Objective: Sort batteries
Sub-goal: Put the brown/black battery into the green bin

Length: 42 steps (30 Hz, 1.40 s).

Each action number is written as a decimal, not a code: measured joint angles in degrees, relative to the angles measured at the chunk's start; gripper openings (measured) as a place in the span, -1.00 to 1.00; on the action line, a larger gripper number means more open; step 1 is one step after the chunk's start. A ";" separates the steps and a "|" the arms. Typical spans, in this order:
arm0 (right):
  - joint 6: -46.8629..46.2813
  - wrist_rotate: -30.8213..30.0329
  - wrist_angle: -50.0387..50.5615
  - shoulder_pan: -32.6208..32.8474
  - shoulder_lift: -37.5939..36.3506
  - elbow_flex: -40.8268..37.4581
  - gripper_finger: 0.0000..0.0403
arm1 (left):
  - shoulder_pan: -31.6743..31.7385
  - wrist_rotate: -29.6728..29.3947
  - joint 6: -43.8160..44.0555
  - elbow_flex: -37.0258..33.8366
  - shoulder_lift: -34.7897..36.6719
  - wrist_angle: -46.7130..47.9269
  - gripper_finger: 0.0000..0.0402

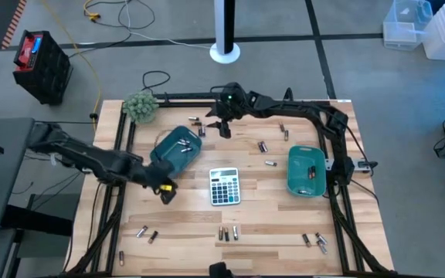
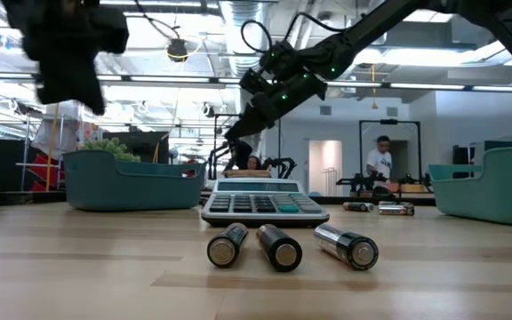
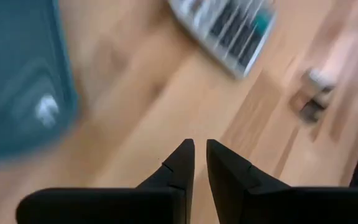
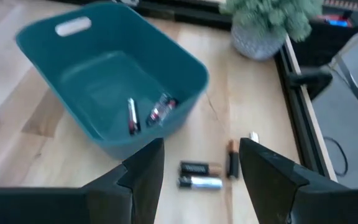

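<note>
Batteries lie scattered over the wooden table: three near the front edge (image 2: 280, 247), two (image 1: 147, 233) at the front left, and others at the far middle (image 1: 263, 145). More lie inside the left teal tray (image 4: 132, 115). My right gripper (image 4: 201, 163) hovers open above a few batteries (image 4: 201, 175) lying on the table just beyond that tray (image 1: 178, 148). My left gripper (image 3: 200, 152) hangs above bare wood between the left tray and the calculator (image 1: 224, 185). Its fingers are almost together and hold nothing.
A second teal tray (image 1: 306, 170) with a battery in it stands on the right. A potted plant (image 1: 139, 106) sits at the far left corner. Black frame rails (image 1: 122, 139) run along the table's sides. In the room behind the table a person (image 2: 380, 164) shows.
</note>
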State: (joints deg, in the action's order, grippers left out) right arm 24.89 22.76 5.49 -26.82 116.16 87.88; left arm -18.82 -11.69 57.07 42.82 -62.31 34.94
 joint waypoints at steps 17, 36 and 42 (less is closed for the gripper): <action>-3.85 -0.08 -1.23 4.12 0.31 -0.07 0.11 | -7.32 18.22 16.90 9.52 -18.25 16.33 -0.38; -4.05 -0.09 -6.00 5.31 0.35 -0.07 0.11 | -18.77 20.29 39.97 10.44 -23.21 7.05 -0.11; -4.48 -0.13 -5.97 5.30 0.35 -0.07 0.11 | -19.23 23.29 40.38 10.44 -29.16 3.33 -0.11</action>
State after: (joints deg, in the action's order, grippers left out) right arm 20.40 22.63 -0.48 -21.52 116.51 87.81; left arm -38.05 11.60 97.45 53.25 -91.47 38.27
